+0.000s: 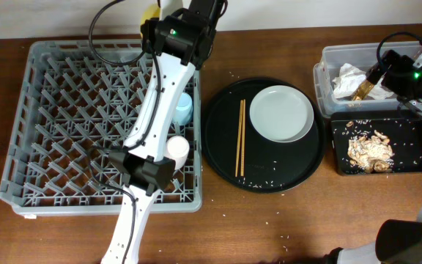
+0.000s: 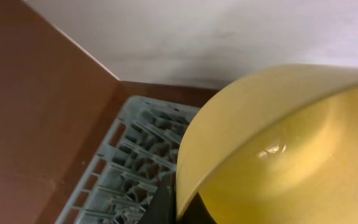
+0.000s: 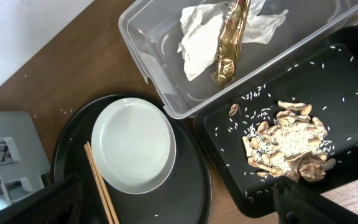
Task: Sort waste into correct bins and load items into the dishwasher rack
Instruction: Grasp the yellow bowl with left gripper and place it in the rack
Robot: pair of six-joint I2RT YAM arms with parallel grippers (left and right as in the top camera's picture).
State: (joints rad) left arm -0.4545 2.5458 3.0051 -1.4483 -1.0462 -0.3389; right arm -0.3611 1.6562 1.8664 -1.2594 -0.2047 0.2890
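Observation:
My left gripper [image 2: 178,208] is shut on the rim of the yellow bowl [image 2: 278,149] and holds it above the far edge of the grey dishwasher rack [image 1: 57,125]; in the overhead view only a bit of the bowl [image 1: 149,12] shows. A light blue cup [image 1: 184,108] and a pinkish-white cup [image 1: 178,149] stand in the rack. The pale grey plate [image 1: 281,112] and two chopsticks [image 1: 241,138] lie on the round black tray. My right gripper [image 1: 387,72] is open and empty above the clear tub [image 1: 328,55], which holds crumpled paper [image 3: 201,37] and a brown scrap [image 3: 232,37]. Food leftovers [image 3: 288,146] lie in the black rectangular tray [image 3: 347,81].
The round black tray [image 1: 218,147] sits between the rack and the bins, with white grains scattered in the rectangular tray. My left arm crosses the rack's right side. The wall runs along the table's far edge.

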